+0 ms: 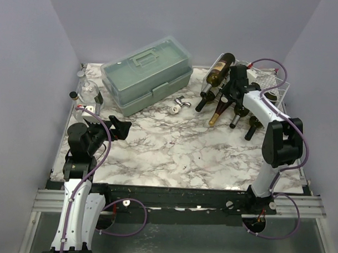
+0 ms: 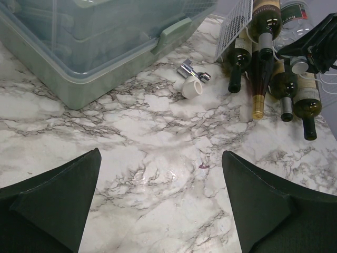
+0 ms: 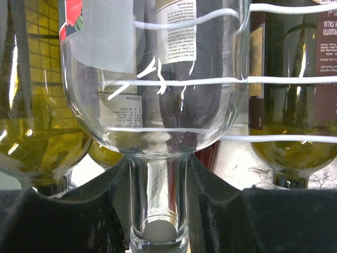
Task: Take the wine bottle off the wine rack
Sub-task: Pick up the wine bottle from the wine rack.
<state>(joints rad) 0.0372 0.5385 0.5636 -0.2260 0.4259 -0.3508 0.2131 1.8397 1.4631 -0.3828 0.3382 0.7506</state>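
Pinching the thin neck of the clear wine bottle (image 3: 158,105) with the right gripper (image 3: 158,184), squeezing it from both sides with the dark fingers (image 3: 68,221), just above the round stopper in the mouth. Reaching far across the marble table (image 1: 173,154) to the wine rack (image 1: 277,86) in the far right corner. Holding that bottle with the white wires of the rack running across its round body, and with the other bottles (image 2: 258,84) lying close on both sides. Pointing the bottle necks out toward the middle of the table. Showing one dark bottle with a pale label (image 1: 220,70) sitting higher than the rest and tilting down. Holding the left gripper (image 2: 160,205) spread wide apart, pinching nothing, hanging over bare marble near the left side of the table, well apart from the rack. Showing the pale green toolbox (image 1: 147,73) at the back, left of the rack, with a small shiny metal piece (image 2: 192,71) and a white ring (image 2: 191,88) lying between the two.
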